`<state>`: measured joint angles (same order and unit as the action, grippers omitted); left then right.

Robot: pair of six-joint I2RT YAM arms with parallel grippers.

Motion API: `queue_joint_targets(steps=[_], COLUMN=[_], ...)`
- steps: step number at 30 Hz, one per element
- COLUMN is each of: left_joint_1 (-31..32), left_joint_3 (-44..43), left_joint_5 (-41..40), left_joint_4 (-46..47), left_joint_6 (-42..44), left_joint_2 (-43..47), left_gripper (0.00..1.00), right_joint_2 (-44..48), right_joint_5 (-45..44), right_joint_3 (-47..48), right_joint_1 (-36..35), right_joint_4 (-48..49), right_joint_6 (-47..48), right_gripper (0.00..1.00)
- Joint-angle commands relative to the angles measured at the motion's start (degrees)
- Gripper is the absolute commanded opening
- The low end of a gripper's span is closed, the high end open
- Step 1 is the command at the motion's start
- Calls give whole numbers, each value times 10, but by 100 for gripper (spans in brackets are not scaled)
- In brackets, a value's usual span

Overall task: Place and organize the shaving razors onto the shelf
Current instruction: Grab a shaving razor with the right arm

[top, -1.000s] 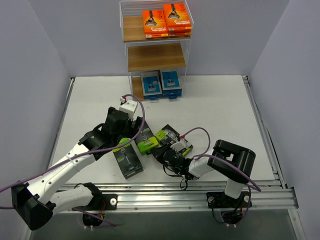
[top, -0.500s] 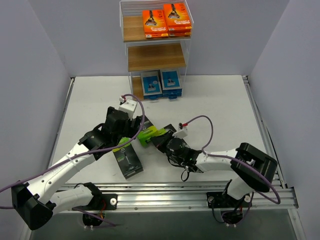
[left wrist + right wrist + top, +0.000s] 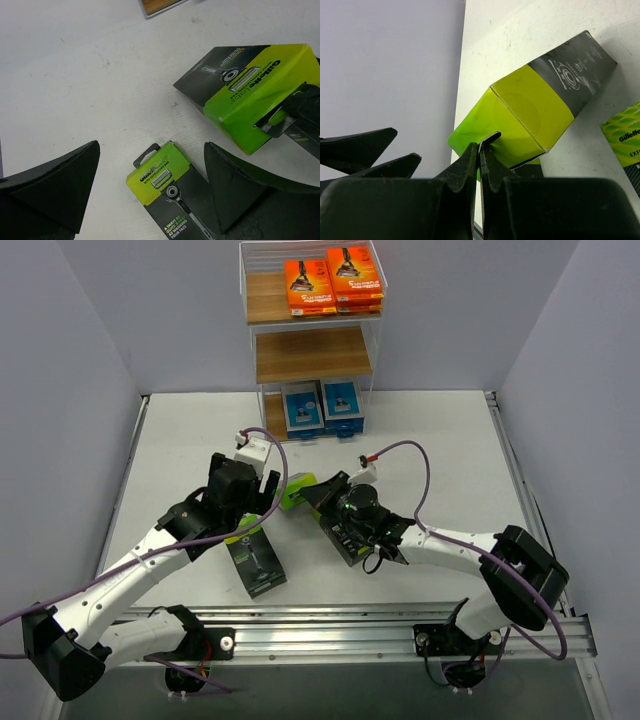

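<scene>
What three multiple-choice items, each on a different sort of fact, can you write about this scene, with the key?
1. Where are the orange packs?
A. On the top tier of the shelf
B. On the middle tier
C. On the table

2. What colour are the packs on the bottom tier?
A. Orange
B. Blue and white
C. Red

3. What is the state of the right gripper?
A. Wide open
B. Shut on the tab of a black and lime pack
C. Shut on an orange pack

Key:
1 A: they lie on the highest board.
2 B: their fronts show blue and white.
3 B: the right wrist view shows its fingers pinched on the thin tab.
</scene>
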<state>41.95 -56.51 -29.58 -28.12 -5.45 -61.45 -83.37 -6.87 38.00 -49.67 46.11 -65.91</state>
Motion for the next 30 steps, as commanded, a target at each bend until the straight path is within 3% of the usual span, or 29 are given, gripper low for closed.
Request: queue_joint_targets(steps=[1, 19, 30], left_joint_1=[2, 2, 2], left_joint_3=[-26, -24, -21], left_joint_5=[-17, -35, -50], left_joint_4=[10, 10, 11], left_joint_6=[2, 4, 6], left_joint_2=[10, 17, 23], left_gripper=[94, 94, 94], right_joint_2=[1, 52, 30], right_joint_5=[43, 110, 160], right_joint_3=[41, 126, 282], right_joint_1=[17, 110, 193], right_joint_4=[30, -64, -129], right_joint_6=[12, 46, 88], right_gripper=[0, 0, 0])
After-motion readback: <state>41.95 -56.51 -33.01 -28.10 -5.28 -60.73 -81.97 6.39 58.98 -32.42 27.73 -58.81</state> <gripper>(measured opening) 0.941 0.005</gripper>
